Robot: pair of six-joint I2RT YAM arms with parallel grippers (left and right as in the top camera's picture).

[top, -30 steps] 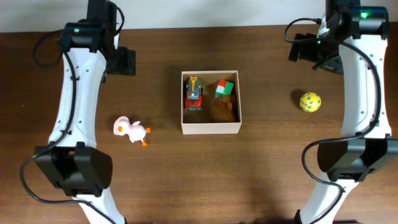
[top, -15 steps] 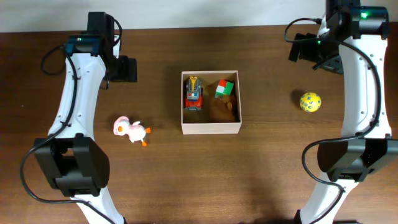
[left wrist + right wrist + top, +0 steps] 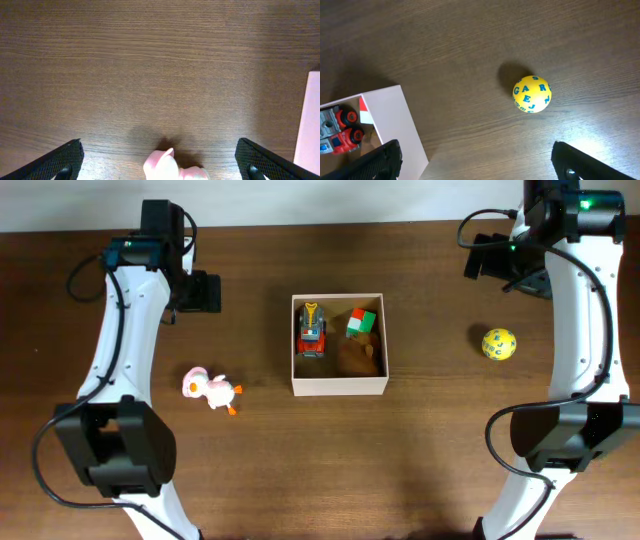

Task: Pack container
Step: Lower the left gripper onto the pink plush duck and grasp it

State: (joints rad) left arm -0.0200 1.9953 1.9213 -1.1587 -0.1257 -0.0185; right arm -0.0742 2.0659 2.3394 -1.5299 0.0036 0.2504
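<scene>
The container (image 3: 338,387) is a square white-walled box at the table's middle. It holds a red toy truck (image 3: 312,332), a red-green-white cube (image 3: 361,322) and a brown toy (image 3: 357,356). A pink and white duck toy (image 3: 211,389) lies left of it; its top shows in the left wrist view (image 3: 172,167). A yellow ball with blue letters (image 3: 498,343) lies to the right and shows in the right wrist view (image 3: 532,94). My left gripper (image 3: 197,291) is open and empty, up behind the duck. My right gripper (image 3: 500,262) is open and empty, up behind the ball.
The container's white wall shows at the right edge of the left wrist view (image 3: 308,125) and at the lower left of the right wrist view (image 3: 397,125), with the truck (image 3: 340,130) inside. The table's far edge runs just behind both grippers.
My left arm has lowered slightly, straight down, mostly in the first half second. The right arm and all toys have not moved.
</scene>
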